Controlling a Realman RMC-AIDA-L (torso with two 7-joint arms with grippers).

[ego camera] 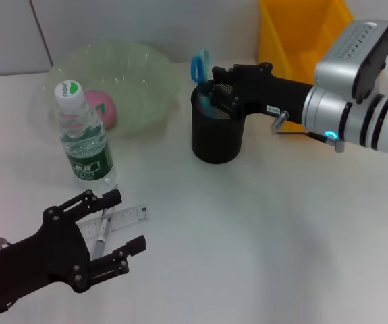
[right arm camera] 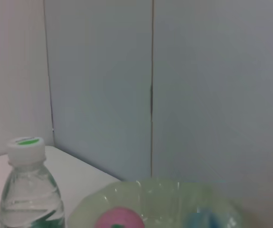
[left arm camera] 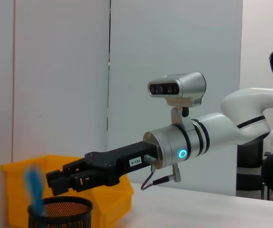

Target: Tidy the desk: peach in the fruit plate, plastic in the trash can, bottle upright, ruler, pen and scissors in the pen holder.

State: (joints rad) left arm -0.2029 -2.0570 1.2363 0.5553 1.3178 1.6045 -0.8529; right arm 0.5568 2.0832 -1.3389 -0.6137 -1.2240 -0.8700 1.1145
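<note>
Peach (ego camera: 100, 106) in plate (ego camera: 150, 67), bottle (ego camera: 84, 138) upright, scissors (ego camera: 201, 71) in holder (ego camera: 215, 138); ruler (ego camera: 127, 217) and pen (ego camera: 102, 233) remain in front of the bottle, between left gripper's (ego camera: 116, 223) wide fingers; right gripper (ego camera: 215, 89) over holder, fingers unclear.

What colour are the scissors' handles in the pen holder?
Blue scissors handles, clearest in the head view.

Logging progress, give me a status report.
Right gripper over pen holder, scissors in. Left gripper open above ruler and pen. Bottle upright beside them.

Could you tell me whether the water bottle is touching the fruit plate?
Cannot tell: in the head view the water bottle overlaps the fruit plate, hiding any gap.
</note>
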